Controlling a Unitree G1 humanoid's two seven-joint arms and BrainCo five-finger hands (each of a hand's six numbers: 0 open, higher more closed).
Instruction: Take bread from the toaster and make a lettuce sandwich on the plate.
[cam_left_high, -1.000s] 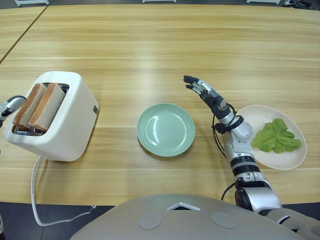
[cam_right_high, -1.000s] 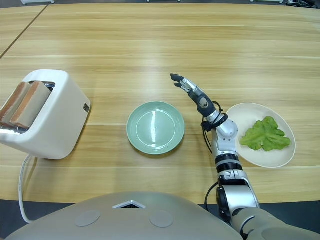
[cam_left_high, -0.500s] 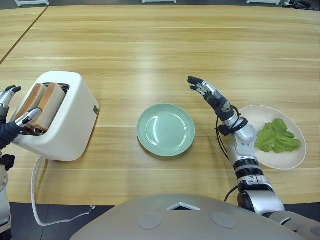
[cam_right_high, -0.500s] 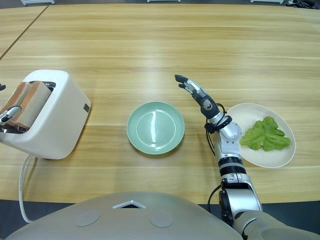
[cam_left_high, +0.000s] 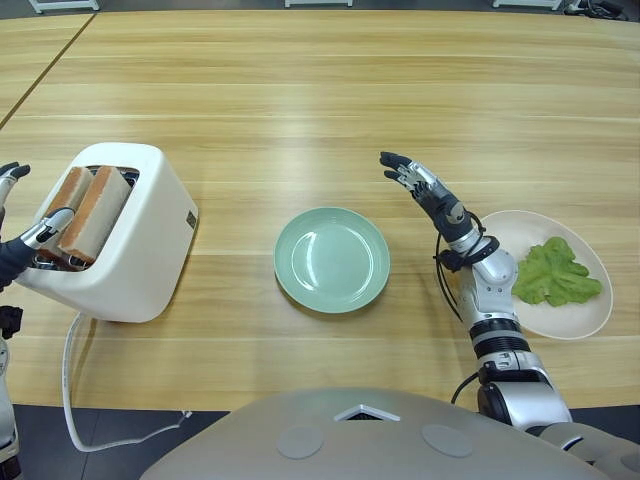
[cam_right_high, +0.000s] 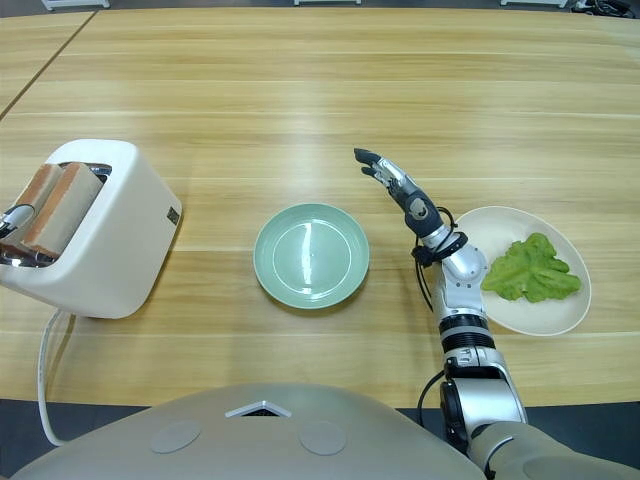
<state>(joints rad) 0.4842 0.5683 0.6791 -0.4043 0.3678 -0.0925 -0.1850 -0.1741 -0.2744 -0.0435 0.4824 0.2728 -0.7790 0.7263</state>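
Silver and black, the left hand (cam_left_high: 15, 255) sits at the far left, right up against the toaster (cam_left_high: 140, 255). Its fingers are spread wide and it holds nothing. One fingertip looks like it rests on the nearer of the two bread slices (cam_left_high: 98, 205), but it has no grip on it. I think the hand is there because lifting the bread out is the first job.

Both brown slices stand up out of the slots, just to the right of that hand, so they should be easy to pinch. The white toaster leans a bit toward the hand. Its cord (cam_left_high: 68, 385) hangs off the table edge below the hand.

Next comes the green plate (cam_left_high: 332, 259) on the wooden table (cam_left_high: 300, 100). It has no food on it. It lies between the two hands, closer to the right one, so each hand can bring food to it.

The right hand (cam_left_high: 425, 185) is held up above the table, a little past the plate's far right edge. Its fingers are stretched out flat and it holds nothing. I think it is waiting for its turn.

Just to the right of that hand's wrist is a white dish (cam_left_high: 590, 315) with the green lettuce (cam_left_high: 555, 272) on it. It is close by, so the hand can reach it easily.
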